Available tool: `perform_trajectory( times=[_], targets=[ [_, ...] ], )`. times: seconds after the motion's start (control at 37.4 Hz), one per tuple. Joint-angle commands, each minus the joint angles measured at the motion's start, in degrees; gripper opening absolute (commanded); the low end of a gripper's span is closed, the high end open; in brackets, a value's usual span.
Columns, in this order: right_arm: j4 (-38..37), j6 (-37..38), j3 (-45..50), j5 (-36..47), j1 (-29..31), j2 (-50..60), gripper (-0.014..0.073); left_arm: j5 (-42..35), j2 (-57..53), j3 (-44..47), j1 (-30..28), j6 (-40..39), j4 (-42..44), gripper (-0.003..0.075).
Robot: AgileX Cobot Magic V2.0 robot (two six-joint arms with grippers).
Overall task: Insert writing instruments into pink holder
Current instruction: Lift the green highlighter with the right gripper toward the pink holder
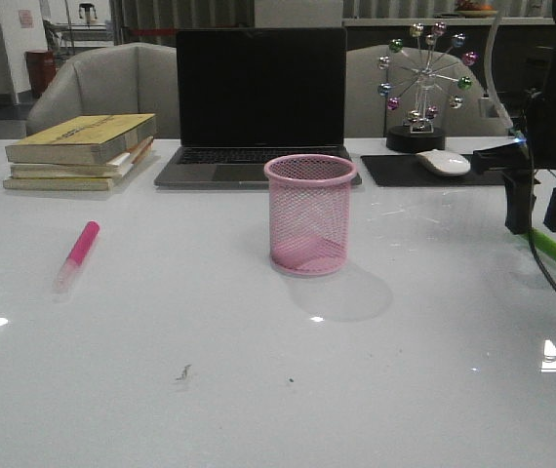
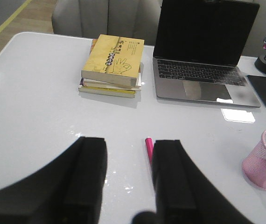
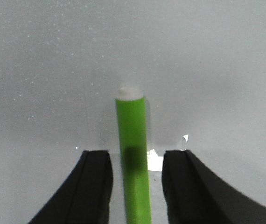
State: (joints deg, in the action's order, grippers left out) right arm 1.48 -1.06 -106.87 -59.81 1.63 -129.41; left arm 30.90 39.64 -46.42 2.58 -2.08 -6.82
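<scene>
The pink mesh holder (image 1: pixel 309 214) stands upright mid-table, empty, also seen in the left wrist view (image 2: pixel 265 159). A pink marker (image 1: pixel 78 251) lies on the table at the left; its tip (image 2: pixel 148 147) shows beside one finger of my open left gripper (image 2: pixel 129 177), which is out of the front view. A green marker (image 1: pixel 554 246) lies at the far right. My right gripper (image 1: pixel 541 216) hovers just over it, open, with the green marker (image 3: pixel 134 154) lying between the two fingers, gaps on both sides.
A laptop (image 1: pixel 258 102) stands behind the holder, a stack of books (image 1: pixel 78 151) at the back left. A mouse (image 1: pixel 443 162) on a black pad and a ball ornament (image 1: pixel 422 83) are at the back right.
</scene>
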Motion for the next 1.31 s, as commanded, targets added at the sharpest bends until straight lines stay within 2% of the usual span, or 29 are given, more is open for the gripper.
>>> perform_trajectory(
  times=[0.0,0.19,0.45,0.67,0.94,1.28],
  targets=[
    [0.17,-0.58,-1.45,1.01,0.40,2.70,0.0385,-4.82,0.33,-2.23,-0.15,-0.57,-0.57,0.0333],
    [0.58,-0.58,-1.45,0.34,0.40,1.03,0.0360,-4.91,0.33,-2.23,-0.15,-0.57,-0.57,0.0333],
    [0.64,-0.58,-1.51,-0.68,0.40,0.36,0.0018,-4.91,0.33,-2.23,-0.15,-0.57,-0.57,0.0333],
    [0.64,-0.69,-1.57,-0.51,0.19,1.93,0.0030,-4.91,0.33,-2.23,-0.15,-0.57,-0.57,0.0333],
    [0.78,-0.69,-1.57,2.90,-1.75,11.74,0.0030,-4.91,0.33,-2.23,-0.15,-0.57,-0.57,0.0333],
    [1.22,-0.64,-1.52,17.04,-10.79,23.15,0.0030,-4.91,0.33,-2.23,-0.15,-0.57,-0.57,0.0333]
  ],
)
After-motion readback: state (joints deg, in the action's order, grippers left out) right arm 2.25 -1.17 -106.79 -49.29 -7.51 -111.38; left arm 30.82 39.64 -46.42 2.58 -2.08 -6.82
